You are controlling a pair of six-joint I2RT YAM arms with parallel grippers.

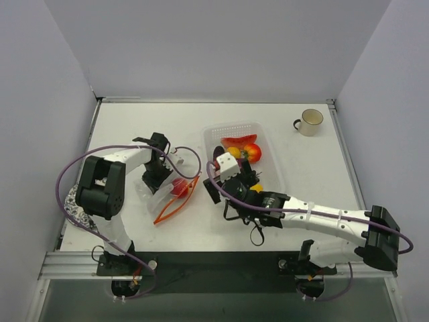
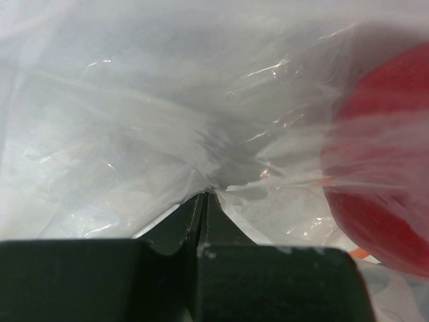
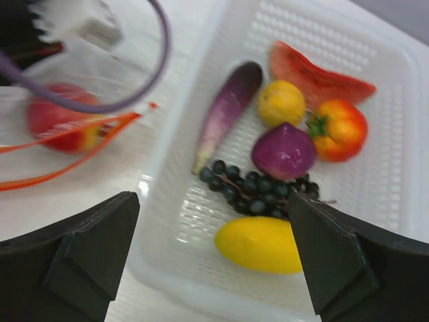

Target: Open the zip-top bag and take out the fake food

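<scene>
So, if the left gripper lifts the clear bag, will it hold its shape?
Probably not: the bag is thin film, bunched into folds where the left gripper pinches it, so it should sag. The red fruit inside looks round and may roll toward the mouth.

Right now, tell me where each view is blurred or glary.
Top external: evenly lit, sharp, soft shadows only. Left wrist: the zip-top bag fills the frame too close, soft, with glare streaks on its creases; the red fruit behind it is a blur. Right wrist: the basket and its fake food are slightly soft; the purple cable is out of focus.
</scene>
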